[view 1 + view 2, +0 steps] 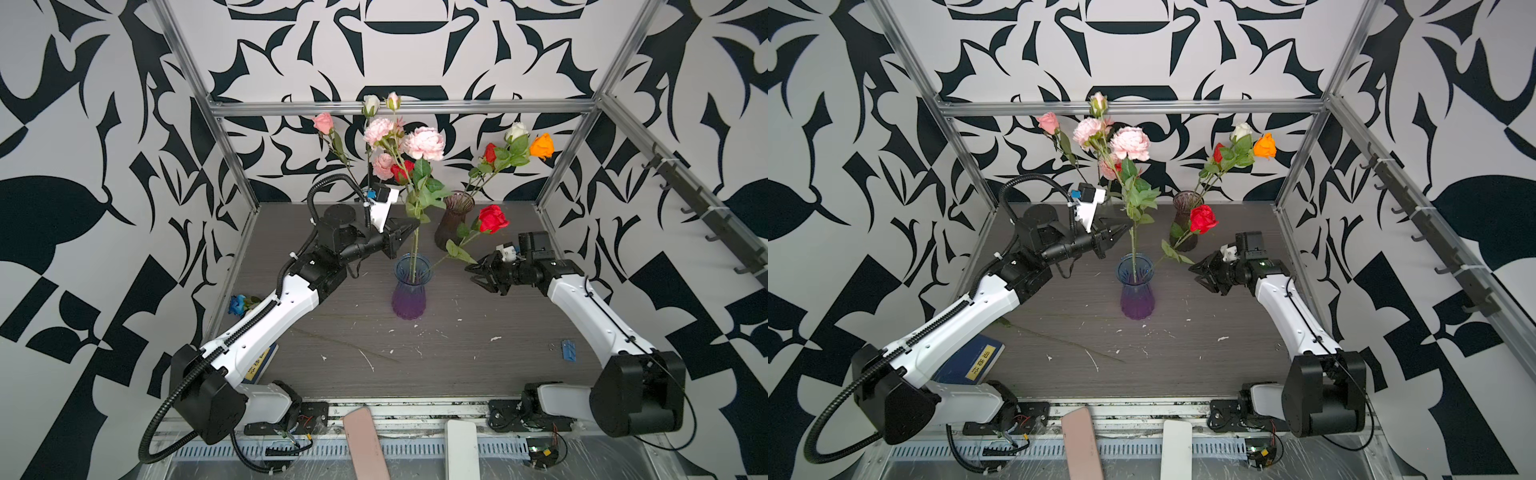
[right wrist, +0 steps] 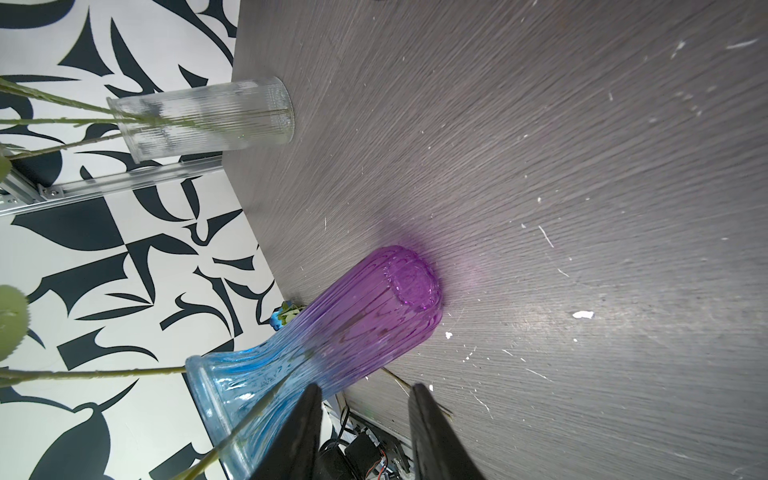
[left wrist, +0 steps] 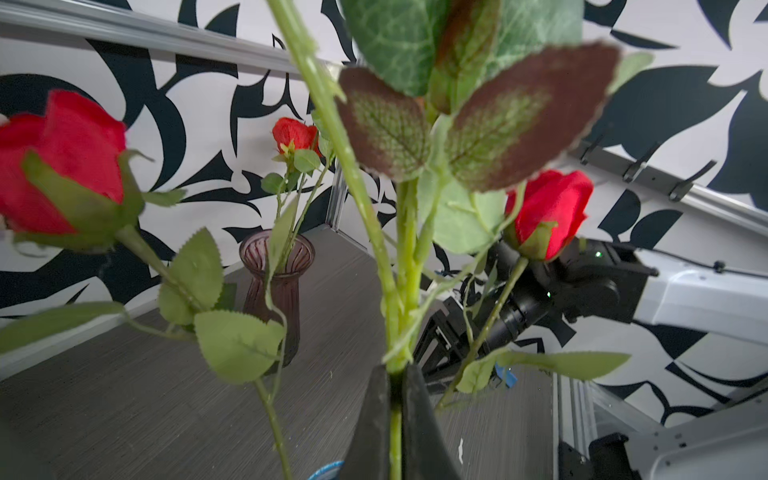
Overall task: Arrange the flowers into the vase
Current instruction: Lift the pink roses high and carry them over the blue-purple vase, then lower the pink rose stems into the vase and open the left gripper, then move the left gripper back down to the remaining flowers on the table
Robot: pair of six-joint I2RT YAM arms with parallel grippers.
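The left gripper (image 1: 412,228) is pinched tight on the long stem (image 1: 414,253) of the pink ruffled blooms (image 1: 424,143), a bit above the mouth of the blue-and-purple vase (image 1: 409,297) in the middle of the table (image 1: 478,365). The foot of that stem is already down inside the vase and it's standing pretty much upright. The right gripper (image 1: 474,277) sits just right of the vase with its jaws partly apart and nothing between them, far as I can see.

Right next to it, a red rose (image 1: 493,219) leans way out of the same vase to the right, with one leaf (image 1: 459,252) nearly on that gripper. On the far side a dark vase (image 1: 454,220) holds white, orange and red roses. A clear ribbed vase (image 2: 208,120) at the back, just left of the middle, has more stems in it. One blue flower (image 1: 238,305) lies flat at the left edge, half under the left arm.

What worries me is that the pink stem is tall and top-heavy. When the grip lets go, I'd guess it flops to the rim and maybe shoves the leaning rose along. A sideways tug while the stem's pinched could tip the vase too. And if the right gripper moves toward the vase, it could snag that low leaf and drag the rose right out.
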